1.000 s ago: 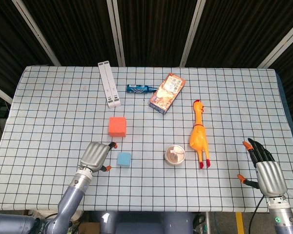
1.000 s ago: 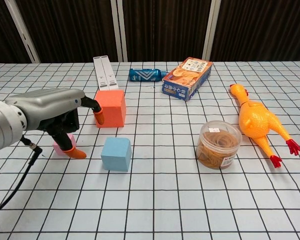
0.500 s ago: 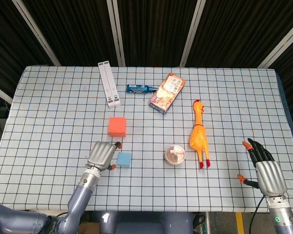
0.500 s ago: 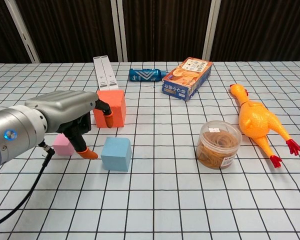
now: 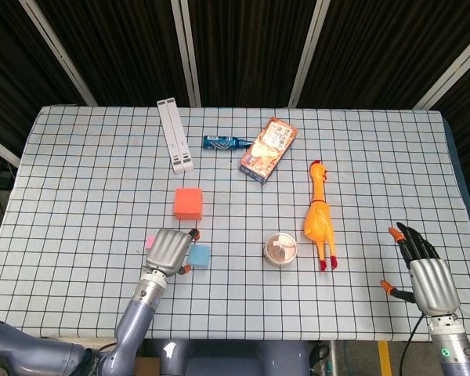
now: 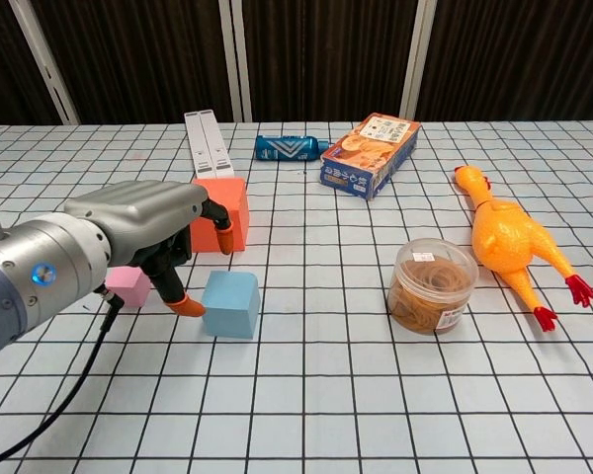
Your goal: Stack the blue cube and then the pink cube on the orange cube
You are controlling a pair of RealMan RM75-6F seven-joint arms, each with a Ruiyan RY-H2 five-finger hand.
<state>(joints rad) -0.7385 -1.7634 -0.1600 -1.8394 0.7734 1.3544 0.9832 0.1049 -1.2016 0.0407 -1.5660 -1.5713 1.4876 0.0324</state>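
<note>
Left hand (image 6: pixel 148 237), lower left of the chest view: fingers spread, nothing held, one orange fingertip (image 6: pixel 191 307) at the near-left edge of the blue cube (image 6: pixel 230 304); actual contact I cannot tell. Over the last second the hand has slid rightward, uncovering the pink cube (image 6: pixel 128 286) and closing on the blue, so the first pick looks about to start. Orange cube (image 6: pixel 220 214) sits bare just behind, left of centre. Right hand (image 5: pixel 423 274), lower right of the head view, is open and idle.
</note>
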